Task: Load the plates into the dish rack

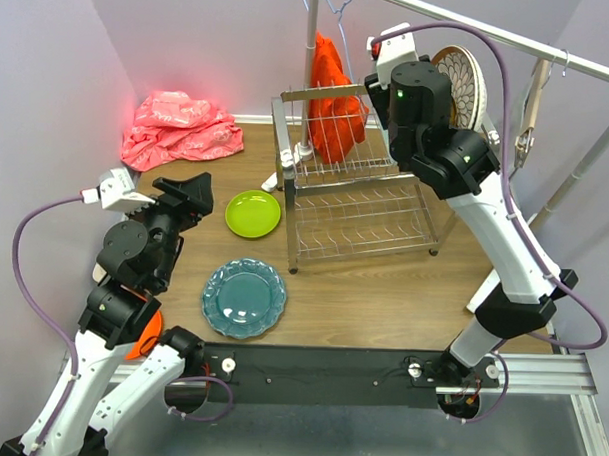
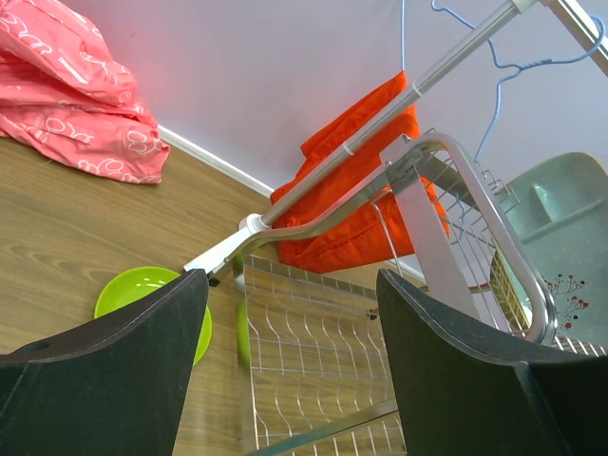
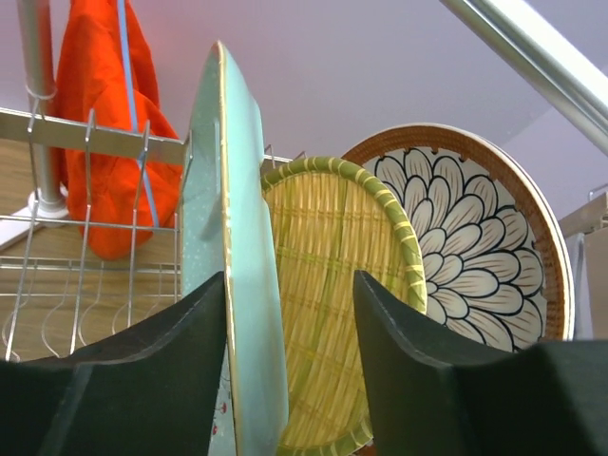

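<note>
up on the top tier of the dish rack (image 1: 355, 205), at the far right of the wooden table (image 1: 382, 291), my right gripper (image 3: 290, 280) stands with its jaws apart around the mint rectangular tray (image 3: 233, 190). the tray is upright on its edge among the tines. it lies against 1 of my fingers (image 3: 142, 370), while the other finger is clear of it, so i am not pinching it. just behind the tray stand 2 more plates, both upright: the woven-yellow plate (image 3: 332, 285) and, furthest right, the white petal-patterned plate (image 3: 465, 237).

my left gripper (image 2: 292, 285) hangs over the left side of the table, its jaws wide apart and nothing between them, facing the rack. near it on the wood lies the lime green plate (image 1: 253, 213), flat, just left of the rack. the teal scalloped plate (image 1: 244, 297) lies flat nearer to my bases. an orange plate (image 1: 140, 340) shows partly under my left arm.

a red-orange cloth (image 1: 332, 99) hangs behind the rack, and a pink cloth (image 1: 178, 129) is bunched in the far left corner.
</note>
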